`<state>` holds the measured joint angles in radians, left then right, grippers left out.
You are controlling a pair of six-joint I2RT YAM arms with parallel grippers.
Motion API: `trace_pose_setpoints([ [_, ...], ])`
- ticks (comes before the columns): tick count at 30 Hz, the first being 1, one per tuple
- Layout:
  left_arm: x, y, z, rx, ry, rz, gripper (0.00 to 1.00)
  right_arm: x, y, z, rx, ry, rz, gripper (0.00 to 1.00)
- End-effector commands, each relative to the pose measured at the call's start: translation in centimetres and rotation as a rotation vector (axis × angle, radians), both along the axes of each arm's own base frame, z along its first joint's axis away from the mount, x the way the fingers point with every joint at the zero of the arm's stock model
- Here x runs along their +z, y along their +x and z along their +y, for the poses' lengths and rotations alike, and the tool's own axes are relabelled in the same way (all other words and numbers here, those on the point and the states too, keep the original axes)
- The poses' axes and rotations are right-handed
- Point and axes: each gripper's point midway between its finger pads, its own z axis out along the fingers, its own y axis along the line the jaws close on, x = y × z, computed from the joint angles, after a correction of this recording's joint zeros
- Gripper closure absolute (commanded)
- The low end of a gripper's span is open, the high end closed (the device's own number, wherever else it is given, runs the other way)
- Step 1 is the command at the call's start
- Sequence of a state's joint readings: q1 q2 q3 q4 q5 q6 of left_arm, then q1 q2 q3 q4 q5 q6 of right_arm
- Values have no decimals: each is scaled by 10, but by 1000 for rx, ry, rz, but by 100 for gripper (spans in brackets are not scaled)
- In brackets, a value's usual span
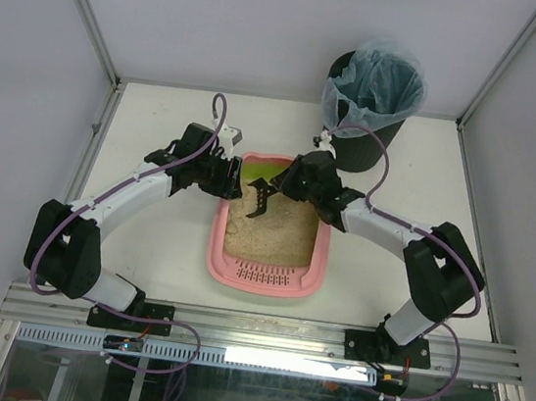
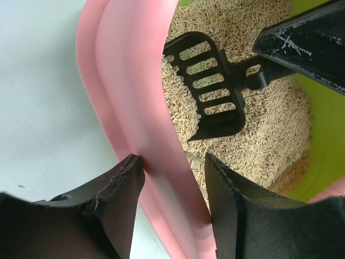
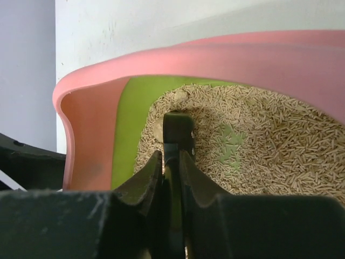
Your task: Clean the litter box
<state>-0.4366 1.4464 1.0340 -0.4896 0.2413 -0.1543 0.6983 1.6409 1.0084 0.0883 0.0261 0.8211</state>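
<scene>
- Left claw (image 2: 172, 162) pinches the left wall of the litter box (image 1: 263, 277), which lies on the table (image 1: 144, 244) between both arms
- Right claw (image 3: 171, 162) clamps the black scoop (image 2: 213, 97) by its handle, blade at the litter near the box's green far end
- Bin (image 1: 358, 151) stands beyond the box's far-right corner

The right claw (image 3: 170, 157) grips the black scoop (image 3: 178, 128) over the litter box (image 3: 242, 54).

Litter box (image 1: 263, 277) is smooth pink plastic with a soft sheen, lime-green inside. Litter (image 1: 268, 235) is dry beige pellets, rough and matt. Scoop (image 2: 210, 97) is semi-glossy black plastic. Left gripper (image 2: 172, 158) looks matt black, scuffed. Bin bag (image 1: 377, 81) is thin, crinkly bluish film.
</scene>
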Motion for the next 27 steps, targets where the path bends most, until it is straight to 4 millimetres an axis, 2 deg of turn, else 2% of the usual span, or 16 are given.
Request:
trace_pose_setpoints([
  [1, 9, 1, -15, -70, -35, -40, 51, 24, -54, 39, 183, 193, 88, 100],
  [5, 9, 1, -16, -70, -35, -41, 51, 41, -54, 35, 175, 229, 25, 100],
  [12, 11, 2, -14, -64, -31, -48, 51, 57, -49, 11, 62, 248, -56, 100],
  [15, 10, 2, -14, -63, -30, -46, 51, 62, -48, 1, 11, 258, -74, 100],
  [17, 10, 2, -14, -63, -28, -46, 51, 66, -40, -11, -34, 271, -88, 100],
  [27, 10, 2, -14, -63, -30, -48, 51, 78, -39, -26, -92, 286, -116, 100],
])
